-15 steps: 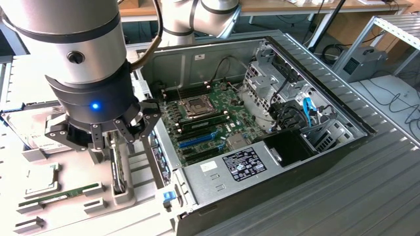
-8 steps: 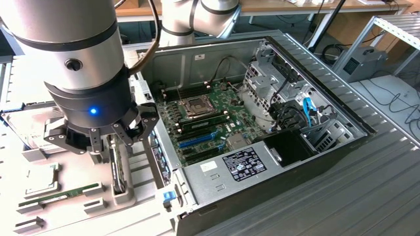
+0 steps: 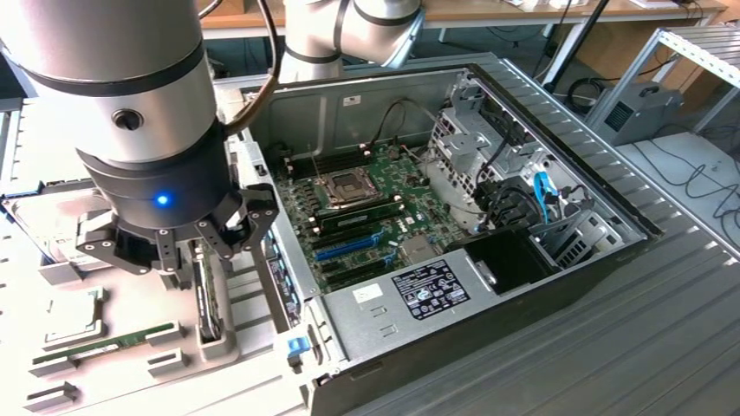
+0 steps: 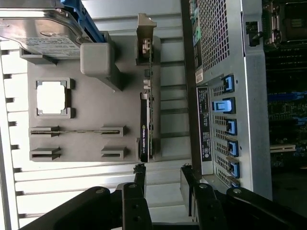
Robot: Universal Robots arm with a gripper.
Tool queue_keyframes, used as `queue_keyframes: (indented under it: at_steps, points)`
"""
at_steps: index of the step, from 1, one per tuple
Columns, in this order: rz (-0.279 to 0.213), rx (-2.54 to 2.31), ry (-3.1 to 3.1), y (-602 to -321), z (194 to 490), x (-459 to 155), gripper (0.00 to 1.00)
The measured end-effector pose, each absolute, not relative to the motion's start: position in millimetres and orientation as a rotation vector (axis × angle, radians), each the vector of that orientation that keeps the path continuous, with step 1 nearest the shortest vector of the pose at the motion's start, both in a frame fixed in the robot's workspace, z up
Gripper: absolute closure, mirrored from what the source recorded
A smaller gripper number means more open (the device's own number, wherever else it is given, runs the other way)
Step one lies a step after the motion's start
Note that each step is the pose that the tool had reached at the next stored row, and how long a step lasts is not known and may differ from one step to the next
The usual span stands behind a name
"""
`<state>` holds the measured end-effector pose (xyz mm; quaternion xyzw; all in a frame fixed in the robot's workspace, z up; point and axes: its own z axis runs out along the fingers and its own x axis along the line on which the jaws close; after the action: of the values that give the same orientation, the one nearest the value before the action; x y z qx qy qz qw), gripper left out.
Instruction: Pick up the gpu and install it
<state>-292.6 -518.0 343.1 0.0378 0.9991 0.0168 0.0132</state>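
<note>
Black claw [image 4: 162, 168] spread over the grey tray [image 4: 91, 86], gpu [image 4: 145, 125] just ahead.
Fingers [image 4: 139, 175] stood apart, gripping nothing; the gpu sat on edge in its tray slot, untouched, its long axis running straight away from the claw, nearly in line with the finger farther from the case [image 4: 225, 48]. Slim dark board, matte, with a silvery bracket [image 4: 145, 33] at the far end. Beyond lay a shiny hard drive [image 4: 38, 33] in a blue frame.
</note>
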Motion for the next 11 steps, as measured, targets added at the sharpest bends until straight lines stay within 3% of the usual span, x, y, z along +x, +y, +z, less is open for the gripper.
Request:
queue_keyframes:
  at_steps: [11]
  points:
    - [0.052,0.118,3.112,-518.6,336.8,-295.1,0.58]
